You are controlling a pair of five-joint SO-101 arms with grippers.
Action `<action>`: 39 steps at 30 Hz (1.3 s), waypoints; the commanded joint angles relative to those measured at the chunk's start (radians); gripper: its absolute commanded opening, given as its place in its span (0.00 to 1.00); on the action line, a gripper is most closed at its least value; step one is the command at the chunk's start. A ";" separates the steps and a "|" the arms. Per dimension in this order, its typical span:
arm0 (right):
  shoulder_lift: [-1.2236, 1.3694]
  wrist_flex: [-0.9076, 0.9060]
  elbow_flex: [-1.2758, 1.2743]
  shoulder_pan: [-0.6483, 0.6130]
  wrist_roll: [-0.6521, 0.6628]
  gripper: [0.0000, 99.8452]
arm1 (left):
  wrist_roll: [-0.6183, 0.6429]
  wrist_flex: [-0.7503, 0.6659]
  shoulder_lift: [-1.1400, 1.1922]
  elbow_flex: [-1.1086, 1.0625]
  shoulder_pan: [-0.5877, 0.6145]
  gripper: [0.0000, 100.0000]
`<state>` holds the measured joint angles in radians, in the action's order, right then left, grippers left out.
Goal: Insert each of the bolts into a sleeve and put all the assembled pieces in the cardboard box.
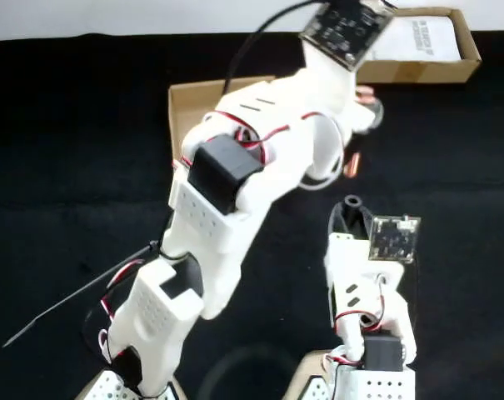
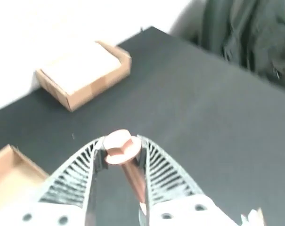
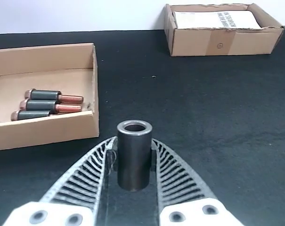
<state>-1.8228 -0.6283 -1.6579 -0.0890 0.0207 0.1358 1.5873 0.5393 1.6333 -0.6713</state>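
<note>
My left gripper (image 2: pixel 121 142) is shut on a copper bolt (image 2: pixel 124 155), gripped just under its hex head and held in the air. In the high view that bolt (image 1: pixel 352 164) hangs above the table, a little beyond the right arm. My right gripper (image 3: pixel 134 137) is shut on a dark sleeve (image 3: pixel 134 155) that stands upright with its bore open at the top; the sleeve (image 1: pixel 351 203) shows below the bolt. The cardboard box (image 3: pixel 48 127) holds three assembled pieces (image 3: pixel 48 105) lying side by side. The left arm hides most of the box (image 1: pixel 189 104) in the high view.
A smaller cardboard box (image 1: pixel 431 54) with white printed paper inside sits at the far right edge of the black table; it also appears as the small box (image 3: pixel 222 33) and the small box (image 2: pixel 85 75). Dark cloth (image 2: pixel 250 33) hangs beyond the table.
</note>
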 commanded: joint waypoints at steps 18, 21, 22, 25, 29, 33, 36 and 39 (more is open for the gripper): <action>-0.004 -0.002 -0.065 -0.012 -0.008 0.01 | -0.002 0.183 -0.128 0.027 0.199 0.01; -0.004 -0.002 -0.077 -0.012 -0.008 0.01 | -0.009 0.187 -0.234 0.024 0.213 0.01; -0.004 -0.002 -0.077 -0.013 -0.008 0.01 | -0.021 0.187 -0.268 0.022 0.211 0.01; -0.004 -0.002 -0.077 -0.022 -0.006 0.01 | -0.104 0.187 -0.360 0.004 0.206 0.01; -0.004 -0.002 -0.076 -0.035 -0.006 0.01 | -0.175 0.189 -0.513 -0.154 0.206 0.01; -0.004 -0.002 -0.073 -0.035 0.011 0.01 | -0.190 0.186 -0.748 -0.510 0.203 0.01; -0.004 -0.001 -0.076 -0.035 0.035 0.01 | -0.187 0.178 -0.926 -0.802 0.203 0.01; -0.004 -0.001 -0.073 -0.035 0.035 0.01 | -0.147 0.069 -1.052 -1.049 0.211 0.01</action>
<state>-1.8228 -0.6283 -1.6579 -0.1151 0.0453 -0.0468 1.7499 -0.3874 0.8324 -0.4657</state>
